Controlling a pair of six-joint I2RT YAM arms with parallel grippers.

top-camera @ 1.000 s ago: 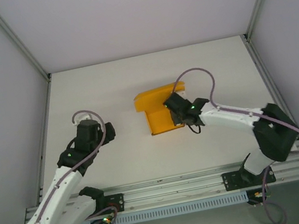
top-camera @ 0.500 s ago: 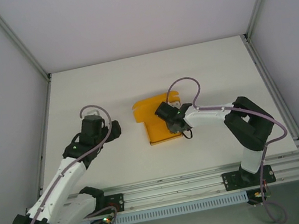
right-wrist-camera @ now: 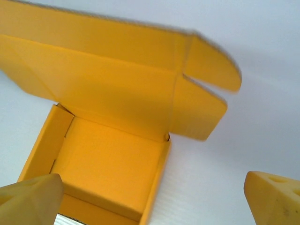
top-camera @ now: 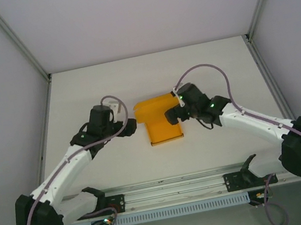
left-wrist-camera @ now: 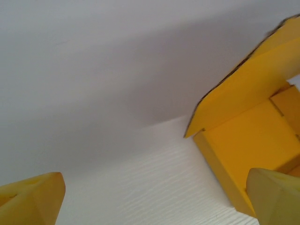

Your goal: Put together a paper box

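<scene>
The paper box [top-camera: 161, 128] lay near the middle of the white bench [top-camera: 92, 82], partly formed: a shallow open tray with low walls, and a lid panel standing up along its 12 o'clock side. In the right wrist view the paper box [right-wrist-camera: 110, 166] showed its bare tray floor, the raised lid behind it, and two rounded tabs sticking out from the lid's end towards 2 o'clock. In the left wrist view the paper box [left-wrist-camera: 255, 150] sat towards 3 o'clock, one lid edge tilted over the tray's corner.

The right pincer [top-camera: 172, 115] hung at the box's 3 o'clock edge, over the junction of tray and lid. Its jaws stood wide apart with nothing between them; from its own camera the right pincer [right-wrist-camera: 152, 199] framed the tray, one yellow fingertip [right-wrist-camera: 276, 194] over bare bench. Whether it touched the card I could not tell.

The left pincer [top-camera: 132, 126] sat just beside the box at its 9 o'clock side. The left pincer [left-wrist-camera: 153, 201] was likewise spread wide and held nothing, one yellow fingertip [left-wrist-camera: 37, 194] over the bench and the other in front of the tray's near corner; contact there could not be judged.

Both arms reached in from their bases at the bench's 6 o'clock edge, with grey walls around the other sides.
</scene>
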